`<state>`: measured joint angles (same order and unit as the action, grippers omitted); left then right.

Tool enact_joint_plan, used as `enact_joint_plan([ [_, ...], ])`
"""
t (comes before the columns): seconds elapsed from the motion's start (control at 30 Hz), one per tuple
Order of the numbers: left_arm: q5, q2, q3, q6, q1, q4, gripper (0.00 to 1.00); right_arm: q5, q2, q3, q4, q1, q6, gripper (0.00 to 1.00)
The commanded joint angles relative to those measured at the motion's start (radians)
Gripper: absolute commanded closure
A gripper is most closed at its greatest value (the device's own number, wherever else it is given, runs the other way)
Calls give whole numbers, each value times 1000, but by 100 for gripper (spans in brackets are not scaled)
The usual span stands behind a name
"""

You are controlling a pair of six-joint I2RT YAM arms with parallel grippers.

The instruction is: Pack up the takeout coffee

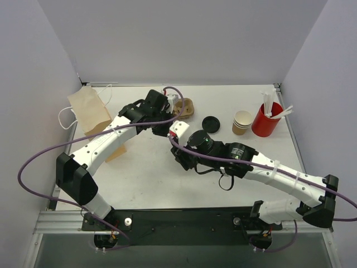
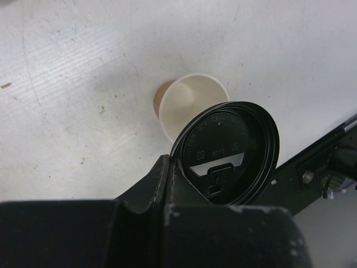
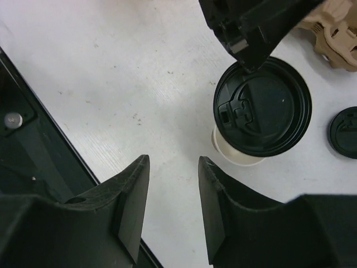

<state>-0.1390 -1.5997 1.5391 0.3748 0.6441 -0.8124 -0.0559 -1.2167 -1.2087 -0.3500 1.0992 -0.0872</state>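
Here, left claw [image 3: 249,56] pinched tight on black lid [image 3: 262,109] over cup [image 2: 189,97], right claw [image 3: 173,190] part-open, empty.

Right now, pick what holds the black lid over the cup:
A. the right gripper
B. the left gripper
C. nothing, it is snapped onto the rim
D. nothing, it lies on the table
B: the left gripper pinches the black lid by its edge above the cup, whose open mouth shows beside it, and the right gripper stands open and empty.
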Motion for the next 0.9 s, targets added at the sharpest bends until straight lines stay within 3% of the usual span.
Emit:
enact_joint_plan([
  [0.0, -83, 12, -8, -30, -4, -54, 100, -36, -88, -84, -70, 24, 151, 64],
  [0.23, -97, 27, -50, -36, -4, -60, 100, 25, -202, -183, -193, 25, 193, 68],
  [0.87, -120, 43, -69, -43, 2, -42, 100, 96, -310, -224, -236, -5, 207, 76],
])
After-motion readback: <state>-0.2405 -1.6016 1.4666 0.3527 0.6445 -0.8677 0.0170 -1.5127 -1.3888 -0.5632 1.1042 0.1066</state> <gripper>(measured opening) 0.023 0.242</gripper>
